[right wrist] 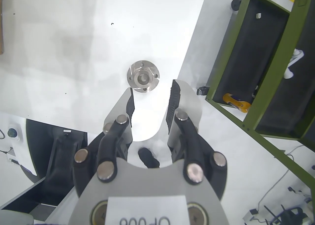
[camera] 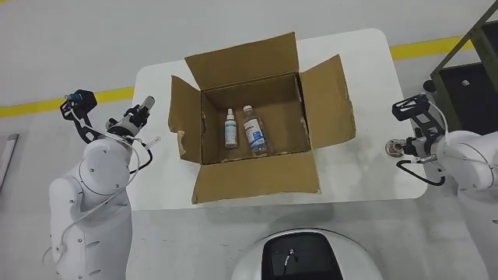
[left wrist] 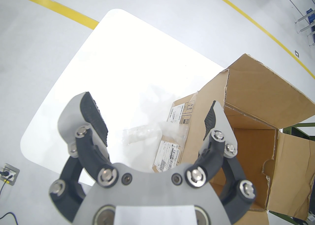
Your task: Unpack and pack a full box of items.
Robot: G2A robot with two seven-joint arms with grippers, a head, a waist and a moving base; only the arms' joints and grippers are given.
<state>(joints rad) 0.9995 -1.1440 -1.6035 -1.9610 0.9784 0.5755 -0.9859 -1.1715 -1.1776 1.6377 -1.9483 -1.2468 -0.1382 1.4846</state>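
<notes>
An open cardboard box stands mid-table with its four flaps spread. Inside lie a small white spray bottle and a clear bottle with a blue label. My left gripper hangs open over the table's left edge, empty, facing the box. A crumpled clear plastic bag lies on the table against the box's side, just beyond its fingers. My right gripper is open near the table's right edge. A round metal flange rests on the table just past its fingertips.
The white table has bare surface left and right of the box. A green metal rack stands on the floor off the table's right edge, with an orange object inside. Yellow floor lines run behind the table.
</notes>
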